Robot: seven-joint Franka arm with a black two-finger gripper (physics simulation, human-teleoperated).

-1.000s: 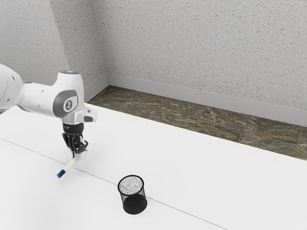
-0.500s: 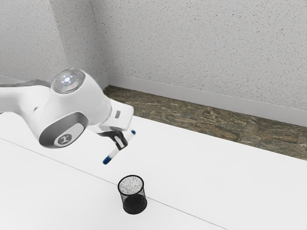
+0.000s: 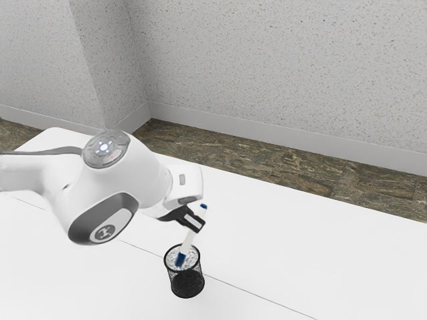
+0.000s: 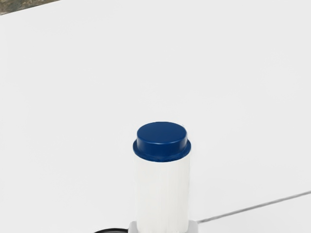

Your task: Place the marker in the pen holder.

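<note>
Gripper point(image 3: 194, 223) gripping the tilted marker point(image 3: 186, 245), its lower end over or just inside the pen holder point(image 3: 187, 285), away from the far edge of the desk point(image 3: 300, 233); lowering and release appear left.

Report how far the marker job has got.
Done: the marker is up off the table, gripped by the pincer. In hand: its lower blue end shows against the pen holder's mouth; how deep, if at all, I can't tell. Left, probably: lower it and release.
</note>
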